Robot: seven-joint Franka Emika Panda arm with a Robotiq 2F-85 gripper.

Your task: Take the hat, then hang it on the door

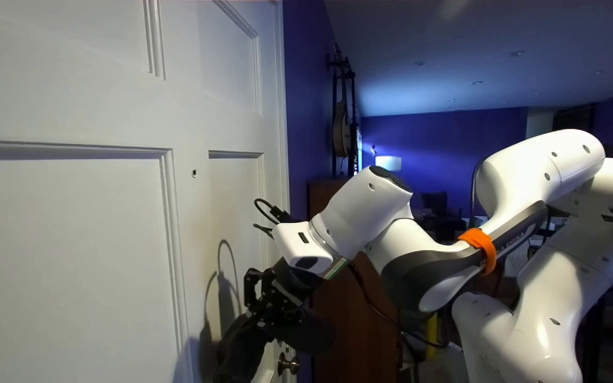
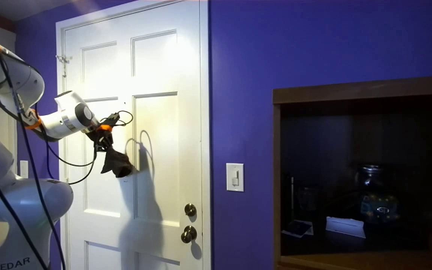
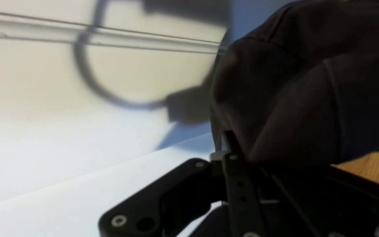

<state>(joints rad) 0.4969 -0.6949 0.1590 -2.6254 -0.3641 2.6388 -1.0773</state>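
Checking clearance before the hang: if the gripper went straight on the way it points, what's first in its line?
Most likely the door: in an exterior view the gripper slants down toward it. The hat it grips hangs ahead, so that would probably touch first. Gap depth is unclear.

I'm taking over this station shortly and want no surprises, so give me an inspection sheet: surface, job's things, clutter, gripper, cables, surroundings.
Surface: upright white panelled door with a brass-coloured knob.
Job's things: dark hat, held, not yet hung; whether it touches the door cannot be told.
Clutter: lidded jar and white card inside the brown cabinet; the rest in there is too dark to tell.
Gripper: shut on the hat.
Cables: black, several hanging slack along the arm.
Surroundings: blue-purple wall with a light switch; guitar hung beyond the door.
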